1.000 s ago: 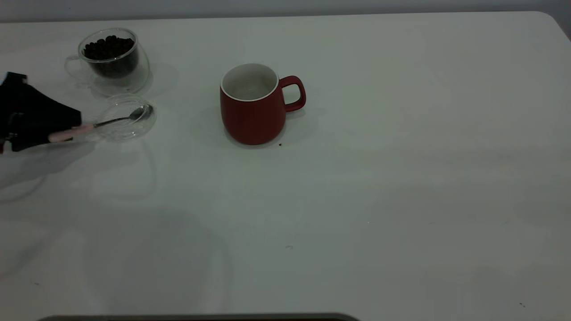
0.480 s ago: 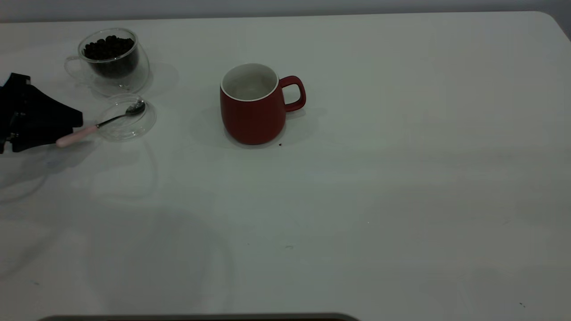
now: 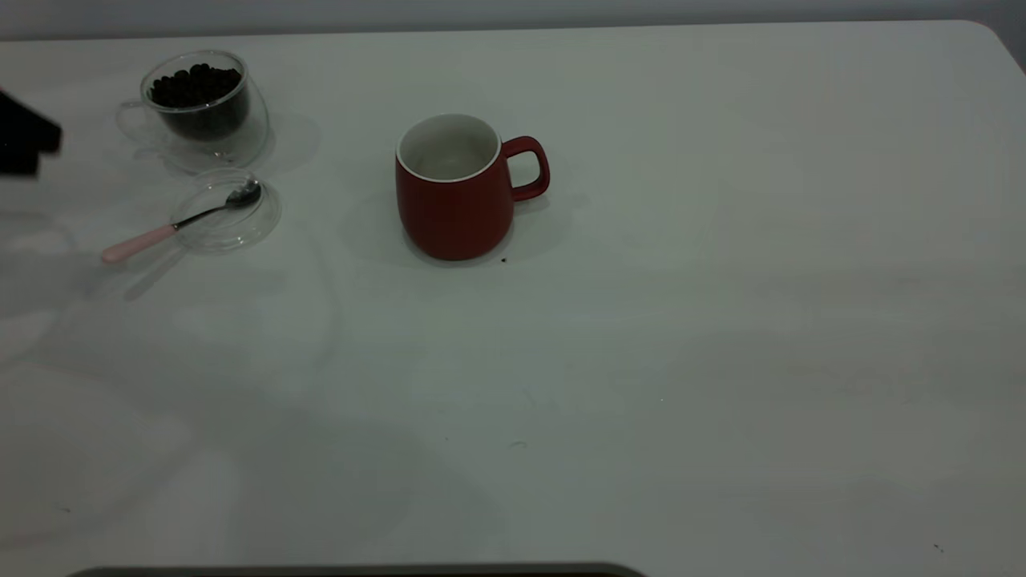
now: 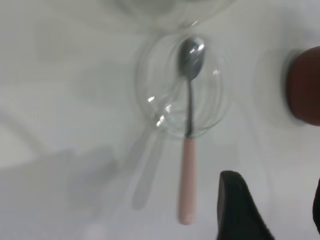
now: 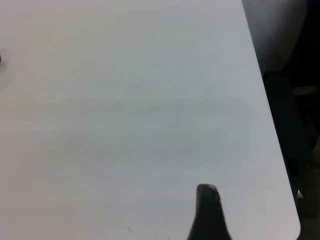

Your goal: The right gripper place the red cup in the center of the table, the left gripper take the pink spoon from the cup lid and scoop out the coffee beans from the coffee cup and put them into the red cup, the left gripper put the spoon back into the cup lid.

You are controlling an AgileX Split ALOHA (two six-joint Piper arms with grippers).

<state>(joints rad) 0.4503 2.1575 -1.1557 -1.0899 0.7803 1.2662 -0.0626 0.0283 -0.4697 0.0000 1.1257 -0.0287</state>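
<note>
We see the pink spoon (image 3: 178,224) lying with its metal bowl in the cup lid (image 3: 228,210) and its handle out on the table (image 3: 641,361), just near of the coffee cup (image 3: 200,104) of coffee beans (image 3: 195,84). The red cup (image 3: 457,186) stands upright right of them. The left gripper (image 4: 272,212), at the far-left edge, is spread and empty. We cannot tell the right gripper's (image 5: 210,215) state.

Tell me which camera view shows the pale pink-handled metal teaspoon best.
The left wrist view: the pale pink-handled metal teaspoon fills mid-frame, bowl on the round clear glass lid, handle past its rim. The exterior view shows it small at the table's left. The right wrist view misses it.
</note>
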